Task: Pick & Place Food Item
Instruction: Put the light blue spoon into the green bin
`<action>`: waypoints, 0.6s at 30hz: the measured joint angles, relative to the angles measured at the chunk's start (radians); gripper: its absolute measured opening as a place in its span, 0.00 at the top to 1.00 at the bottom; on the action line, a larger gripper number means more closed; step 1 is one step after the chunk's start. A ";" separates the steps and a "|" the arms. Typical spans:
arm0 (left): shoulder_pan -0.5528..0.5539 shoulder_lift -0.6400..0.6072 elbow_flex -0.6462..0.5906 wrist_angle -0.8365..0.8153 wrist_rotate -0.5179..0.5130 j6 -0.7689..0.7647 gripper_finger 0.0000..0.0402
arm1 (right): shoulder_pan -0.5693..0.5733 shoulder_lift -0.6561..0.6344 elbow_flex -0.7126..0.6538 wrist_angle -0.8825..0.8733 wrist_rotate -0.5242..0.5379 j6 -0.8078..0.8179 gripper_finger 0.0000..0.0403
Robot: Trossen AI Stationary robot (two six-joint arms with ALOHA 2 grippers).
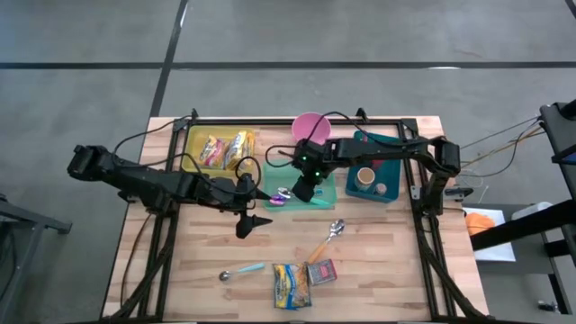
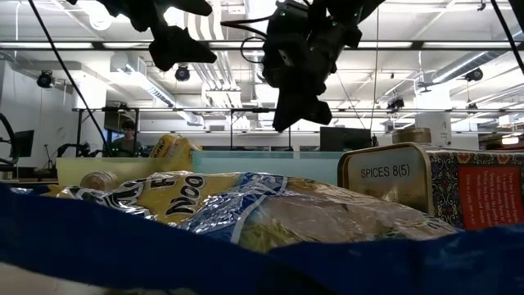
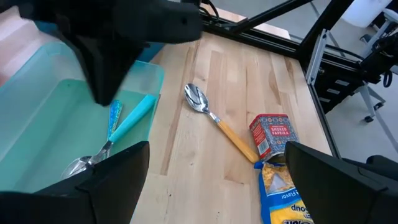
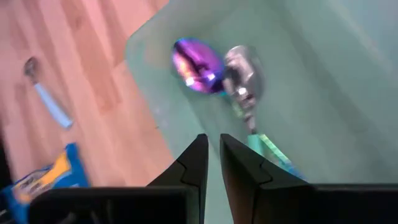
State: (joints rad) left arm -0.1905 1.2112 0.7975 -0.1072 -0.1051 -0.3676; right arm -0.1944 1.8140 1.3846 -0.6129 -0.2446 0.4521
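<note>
Wooden table [image 1: 378, 261]: noodle packet [image 1: 291, 285] lying lengthwise toward front edge, nearer left gripper [image 1: 247, 219], wide open, empty; right gripper [image 1: 306, 192] shut, empty, over green tray [image 1: 328, 191].

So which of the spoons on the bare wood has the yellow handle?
The shiny metal spoon with the yellow-orange handle, beside the red spice tin; the other one has a light-blue handle.

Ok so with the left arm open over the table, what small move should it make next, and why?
Probably move the left gripper, jaws wide and empty, toward the noodle packet lying at the table's near edge by the spice tin. The yellow tray already holds snacks, and the right gripper is shut over the green tray.
</note>
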 joint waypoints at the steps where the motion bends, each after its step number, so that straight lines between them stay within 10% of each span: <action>1: 0.000 0.000 0.000 -0.001 0.000 0.000 0.06 | 0.000 0.002 0.000 -0.002 -0.027 0.003 0.90; 18: 0.000 0.001 0.000 -0.028 0.000 0.000 0.06 | 0.090 -0.006 0.000 -0.067 0.144 0.056 0.90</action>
State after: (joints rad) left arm -0.1905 1.2125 0.7975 -0.1356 -0.1051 -0.3672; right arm -0.1044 1.8078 1.3842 -0.6798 -0.1009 0.5083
